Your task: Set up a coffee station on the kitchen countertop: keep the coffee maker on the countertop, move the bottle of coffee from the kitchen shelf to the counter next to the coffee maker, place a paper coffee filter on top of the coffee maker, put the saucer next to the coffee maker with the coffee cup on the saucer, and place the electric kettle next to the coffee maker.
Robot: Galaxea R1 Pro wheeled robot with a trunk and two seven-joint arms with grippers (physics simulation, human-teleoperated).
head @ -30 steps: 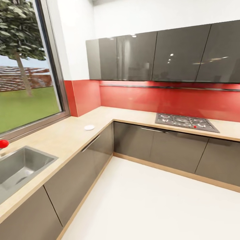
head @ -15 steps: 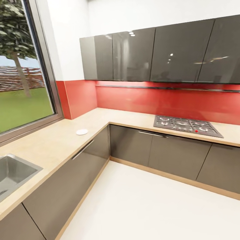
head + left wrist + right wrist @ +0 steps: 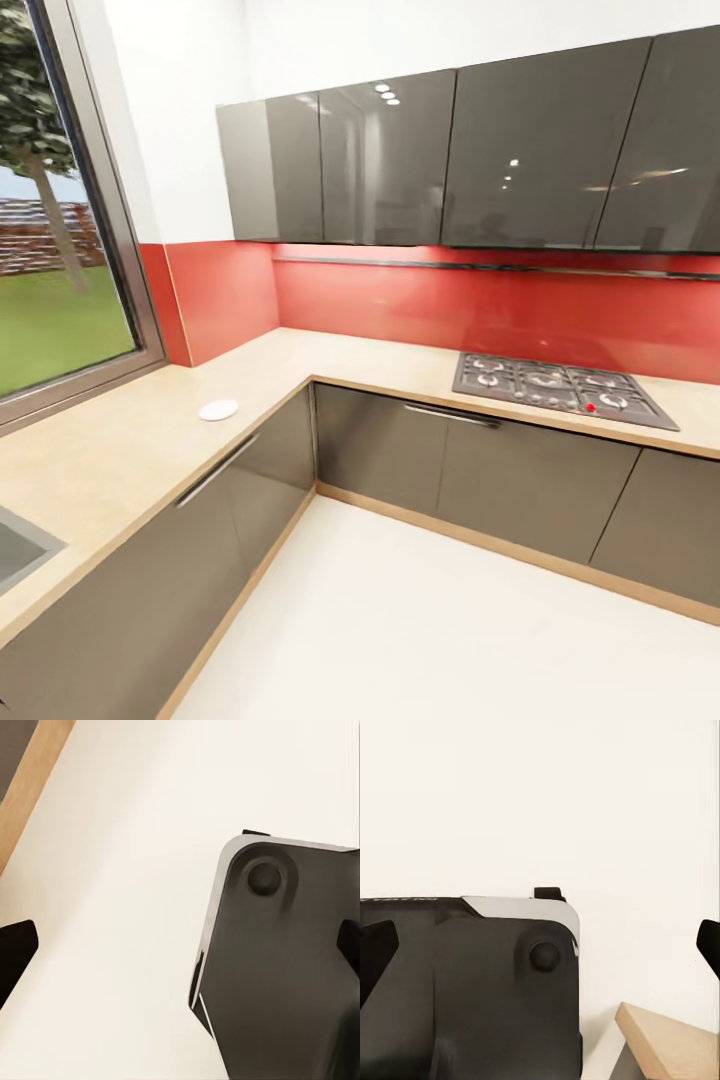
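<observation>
An L-shaped counter is seen in the head view, running under a window at left and along a red backsplash at the back. A small white round disc, prob. the saucer, lies flat on the counter near the inner corner, close to the front edge and well apart from everything else. A gas hob is set into the back run of the counter, w/ a red knob at its front edge. A sink corner is cut off at the left edge of the pic. Dark glossy wall cabinets hang above the backsplash; dark base cabinets w/ bar handles stand below. The floor is pale.

In the left wrist view, the left gripper is seen only as two dark fingertips at opposite edges of the pic, set wide apart, nothing between them; pale floor and part of the robot's dark base lie beyond. In the right wrist view, the right gripper is likewise spread, fingertips at both edges, nothing held; the dark base and a wooden plinth corner are seen below.
</observation>
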